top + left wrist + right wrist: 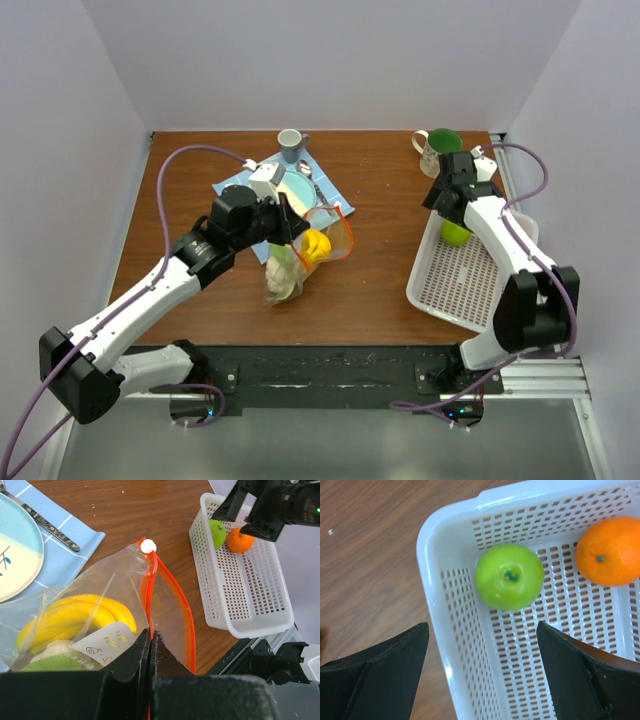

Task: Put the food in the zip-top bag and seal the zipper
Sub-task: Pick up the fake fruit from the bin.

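right wrist view puts your right gripper (481,630), jaws spread wide, over the green apple (509,576) in the white basket (431,570). it looks smooth, round and hard, so close across its widest middle. your left gripper (151,642) is clamped on the floppy zip-top bag (100,575) at its zipper (177,600).

white basket (465,292) at 4 o'clock | green mug (445,140) at 2 | grey cup (290,143) at 12 | blue plate (297,189) on blue cloth (232,186) at 11
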`<state>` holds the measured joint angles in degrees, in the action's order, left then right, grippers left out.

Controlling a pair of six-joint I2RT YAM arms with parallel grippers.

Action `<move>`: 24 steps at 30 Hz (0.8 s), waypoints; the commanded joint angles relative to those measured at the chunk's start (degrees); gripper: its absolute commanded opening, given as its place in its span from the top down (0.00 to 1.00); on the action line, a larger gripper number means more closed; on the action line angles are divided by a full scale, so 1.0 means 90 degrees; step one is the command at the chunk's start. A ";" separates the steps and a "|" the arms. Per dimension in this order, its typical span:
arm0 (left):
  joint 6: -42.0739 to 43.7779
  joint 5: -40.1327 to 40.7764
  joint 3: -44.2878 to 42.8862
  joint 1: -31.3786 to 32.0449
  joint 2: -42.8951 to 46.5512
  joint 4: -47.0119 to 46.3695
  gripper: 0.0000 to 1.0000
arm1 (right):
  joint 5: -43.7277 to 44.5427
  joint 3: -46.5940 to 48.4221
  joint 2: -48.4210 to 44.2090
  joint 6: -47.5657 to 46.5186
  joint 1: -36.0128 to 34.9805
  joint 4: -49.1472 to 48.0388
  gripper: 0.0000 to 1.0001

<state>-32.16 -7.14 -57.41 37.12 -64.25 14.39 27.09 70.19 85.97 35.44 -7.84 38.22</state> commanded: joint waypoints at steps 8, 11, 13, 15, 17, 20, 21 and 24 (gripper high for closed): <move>0.0175 -0.0037 -0.0320 -0.0033 0.0283 -0.0232 1.00 | 0.0008 0.0072 0.0779 0.0076 0.0704 -0.1004 0.10; 0.0204 -0.0008 -0.0369 -0.0023 0.0225 -0.0222 1.00 | -0.0070 -0.0006 0.0965 0.0115 0.0763 -0.1014 0.11; 0.0205 0.0011 -0.0389 -0.0033 0.0205 -0.0212 1.00 | -0.0119 -0.0162 0.0887 0.0154 0.0763 -0.1188 0.11; 0.0204 -0.0008 -0.0418 -0.0033 0.0137 -0.0212 1.00 | -0.0159 -0.0416 0.0867 0.0193 0.0783 -0.1374 0.11; 0.0204 -0.0027 -0.0428 -0.0033 0.0079 -0.0232 1.00 | -0.0188 -0.0475 0.0974 0.0203 0.0812 -0.1404 0.12; 0.0204 -0.0027 -0.0428 -0.0023 0.0068 -0.0222 1.00 | -0.0256 -0.0553 0.1179 0.0193 0.0861 -0.1551 0.12; 0.0204 -0.0018 -0.0438 -0.0033 0.0068 -0.0222 1.00 | -0.0285 -0.0582 0.1228 0.0183 0.0851 -0.1677 0.13; 0.0195 -0.0027 -0.0438 -0.0033 0.0059 -0.0203 1.00 | -0.0256 -0.0641 0.1394 0.0145 0.0919 -0.1795 0.15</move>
<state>-31.66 -7.20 -58.24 37.15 -63.94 14.87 25.50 65.39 96.97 36.40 -0.21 25.89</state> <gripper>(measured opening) 0.020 0.860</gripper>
